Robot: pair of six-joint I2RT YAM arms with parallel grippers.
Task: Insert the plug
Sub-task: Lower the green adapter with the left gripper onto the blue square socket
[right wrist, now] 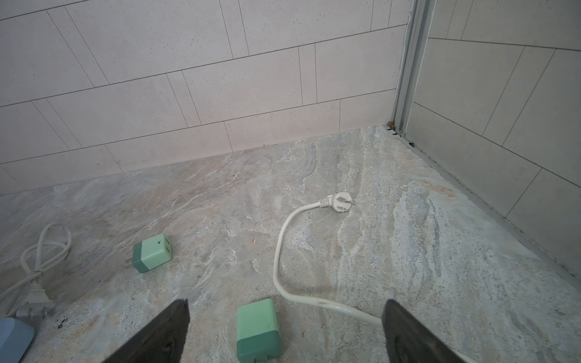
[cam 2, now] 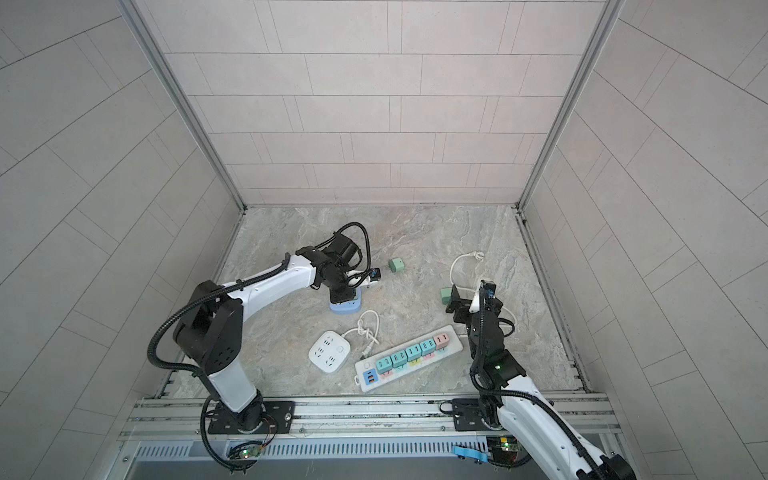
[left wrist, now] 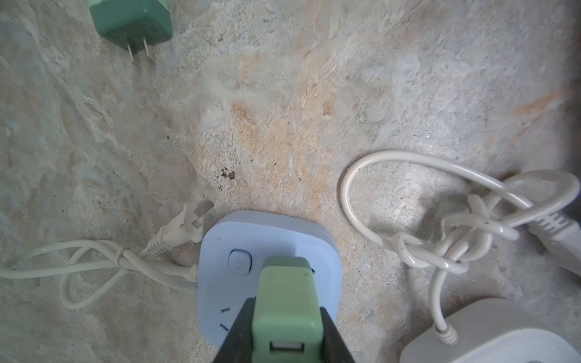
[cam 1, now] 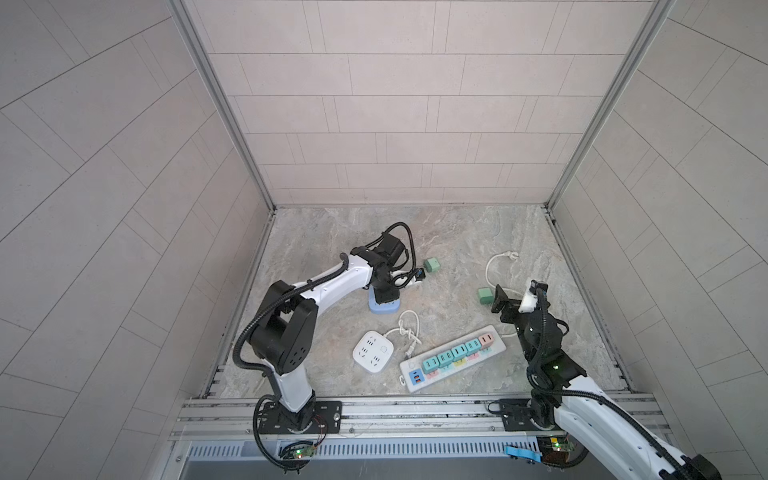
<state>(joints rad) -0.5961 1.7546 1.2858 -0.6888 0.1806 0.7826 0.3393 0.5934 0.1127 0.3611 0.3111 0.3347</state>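
My left gripper (left wrist: 286, 317) is shut on a light green plug (left wrist: 287, 292), its black fingers (left wrist: 240, 327) pressed on both sides. The plug stands upright on the pale blue square socket (left wrist: 217, 251), and its prongs are hidden. In both top views this gripper (cam 1: 384, 296) (cam 2: 343, 296) points straight down onto the blue socket (cam 1: 384, 309) (cam 2: 347, 308). My right gripper (right wrist: 286, 306) (cam 1: 496, 300) is open and holds nothing. It hovers over a second green plug (right wrist: 257, 330) (cam 1: 484, 296) that lies on its side on the floor.
A third green plug (cam 1: 431, 264) (left wrist: 132, 22) lies beyond the blue socket. A white square socket (cam 1: 373, 351) and a long power strip (cam 1: 453, 361) carrying several plugs lie near the front. Knotted white cords (left wrist: 440, 239) and a loose white cord (right wrist: 283, 251) trail across the marble floor.
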